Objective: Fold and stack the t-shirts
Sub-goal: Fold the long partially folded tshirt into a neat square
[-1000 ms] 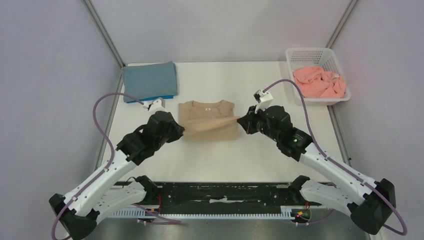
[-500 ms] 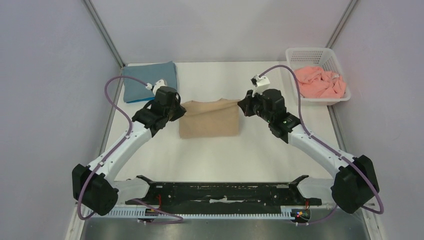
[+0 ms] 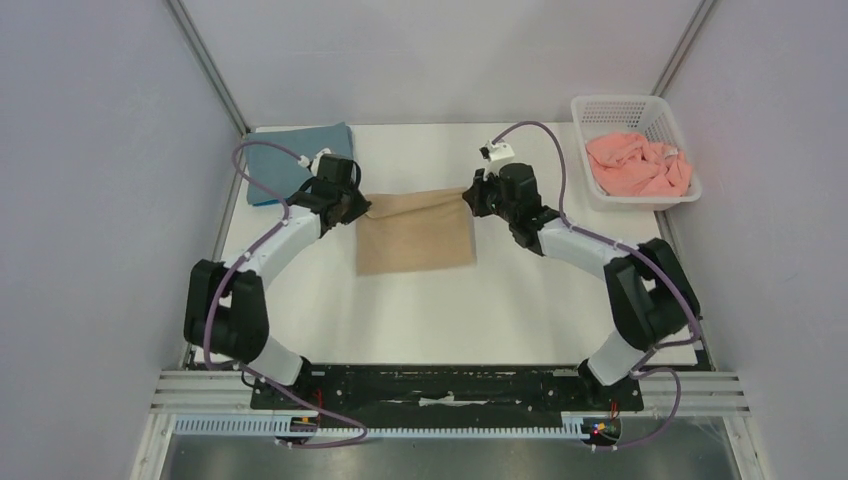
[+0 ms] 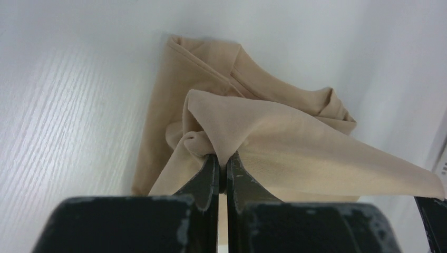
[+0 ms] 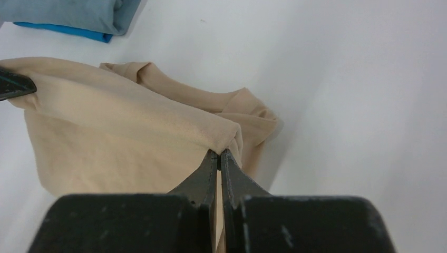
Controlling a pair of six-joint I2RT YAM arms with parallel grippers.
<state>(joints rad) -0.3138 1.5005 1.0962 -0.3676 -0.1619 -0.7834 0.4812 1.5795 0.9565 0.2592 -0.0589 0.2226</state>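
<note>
1. The left gripper (image 3: 360, 204) is pinched fully closed on the far left corner of the tan t-shirt (image 3: 415, 240). The left wrist view shows a bunched knot of cloth clamped between its black fingertips.
2. The right gripper (image 3: 468, 197) is closed just as tight on the far right corner, with a thin fold of the same fabric caught at its tips.
3. The tan t-shirt lies at the middle of the white table (image 3: 540, 300). Its far edge is drawn in a line between the two grippers and its near edge rests on the tabletop.
4. Bare tabletop runs along the near side of the shirt and to its right. On the left, a folded slate-blue t-shirt (image 3: 290, 150) fills the far left corner, close behind the left gripper.
5. A white slatted basket (image 3: 625, 101) stands at the far right corner, well apart from the right gripper. It holds a crumpled salmon-pink t-shirt (image 3: 638, 165).
6. The wrist views show the held layer raised over a second tan layer with folds beneath it. The right wrist view also shows a bright blue t-shirt (image 5: 63, 29) as a strip under the slate-blue one. Only the overhead view takes in the basket.
</note>
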